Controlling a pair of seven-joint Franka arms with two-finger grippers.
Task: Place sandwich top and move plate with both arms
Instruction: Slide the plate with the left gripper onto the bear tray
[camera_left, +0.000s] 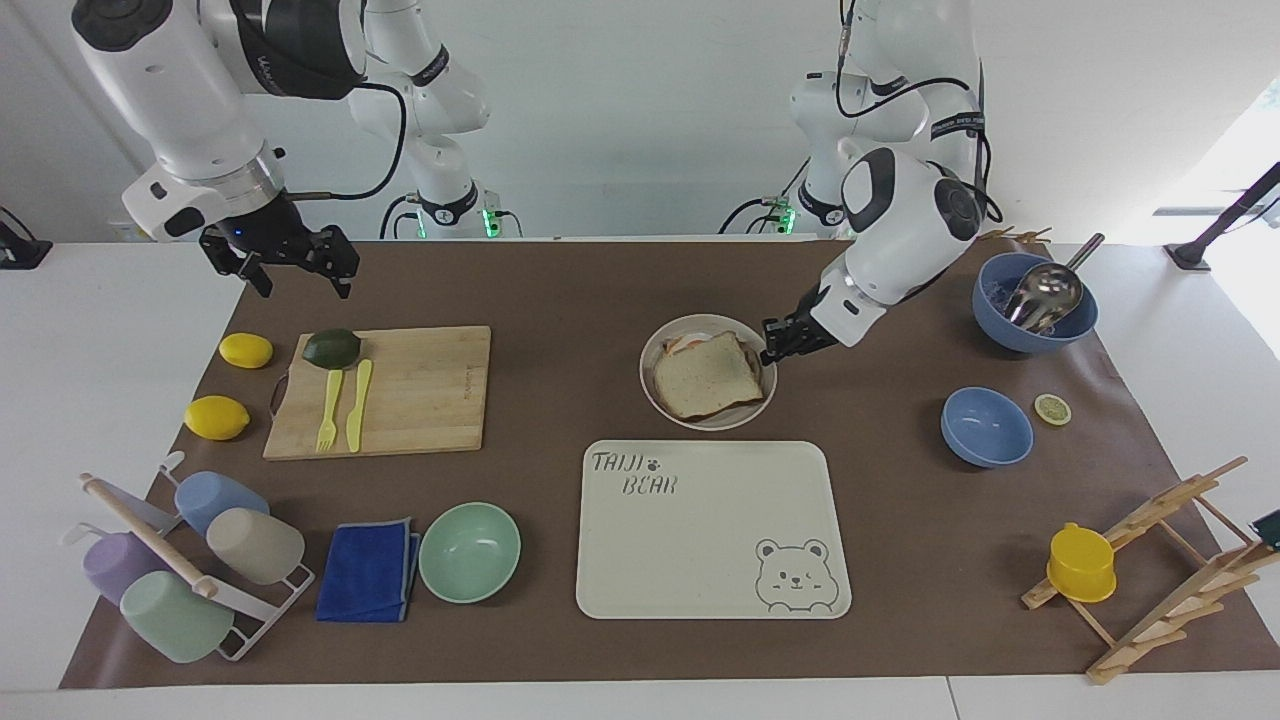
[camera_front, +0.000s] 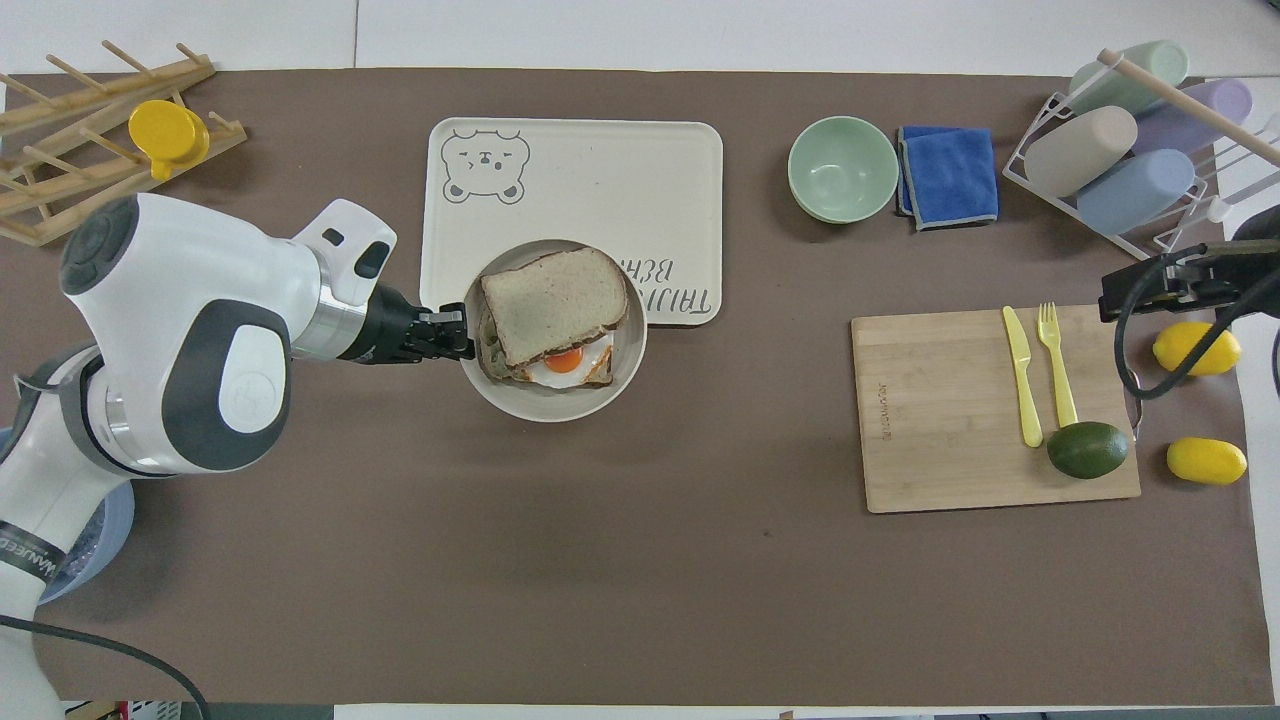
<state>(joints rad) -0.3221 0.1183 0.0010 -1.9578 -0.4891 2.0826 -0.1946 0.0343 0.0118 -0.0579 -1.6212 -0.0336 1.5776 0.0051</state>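
Brown table cover (camera_left: 560, 280) looks like matt paper, a bit creased. Cutting board (camera_left: 400, 390) at left of the facing view is pale wood with visible grain, and so is the rack (camera_left: 1160, 560) at lower right. The scoop (camera_left: 1045, 290) in the upper-right blue bowl is shiny metal. Folded blue cloth (camera_left: 368, 570) looks soft. Cream bear tray (camera_left: 700, 540) and mint bowl (camera_left: 470, 550) seem smooth plastic. Sandwich top (camera_left: 705, 375) is rough, speckled.

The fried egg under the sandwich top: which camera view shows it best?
The overhead view. There the egg, with its orange yolk, shows at the sandwich top's edge nearer to the robots. In the facing view the sandwich top covers it, and only a pale bit shows at that edge.
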